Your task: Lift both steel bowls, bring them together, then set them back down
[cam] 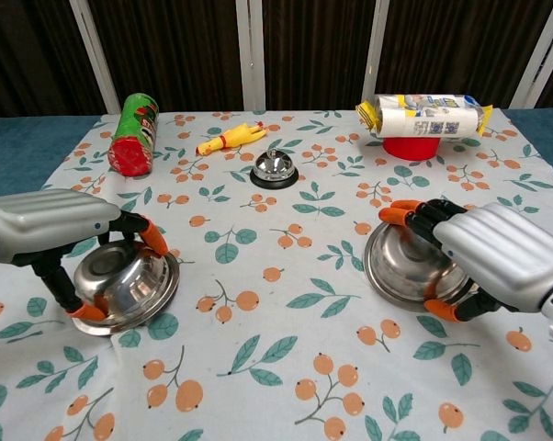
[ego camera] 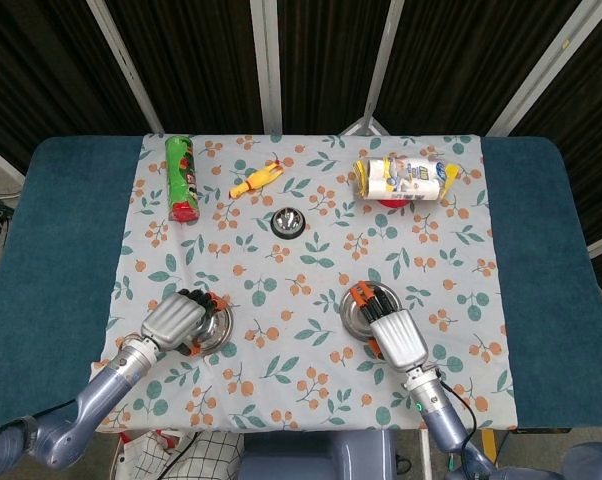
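Two steel bowls sit low over the flowered cloth, well apart. My left hand (ego camera: 174,320) (cam: 47,225) grips the left bowl (ego camera: 216,326) (cam: 122,282) by its rim; the bowl is tilted and its lower edge seems to touch the cloth. On the other side, my right hand (ego camera: 400,338) (cam: 502,253) holds the right bowl (ego camera: 357,312) (cam: 403,266), fingers hooked over its rim. That bowl also tilts toward the table's middle, at or just above the cloth. Each palm hides part of its bowl.
A green chips can (ego camera: 184,178) lies at the far left, with a yellow rubber chicken (ego camera: 256,180) beside it. A call bell (ego camera: 288,221) stands mid-table. A snack packet (ego camera: 401,178) rests on a red cup at the far right. The cloth (ego camera: 311,270) spans the blue table.
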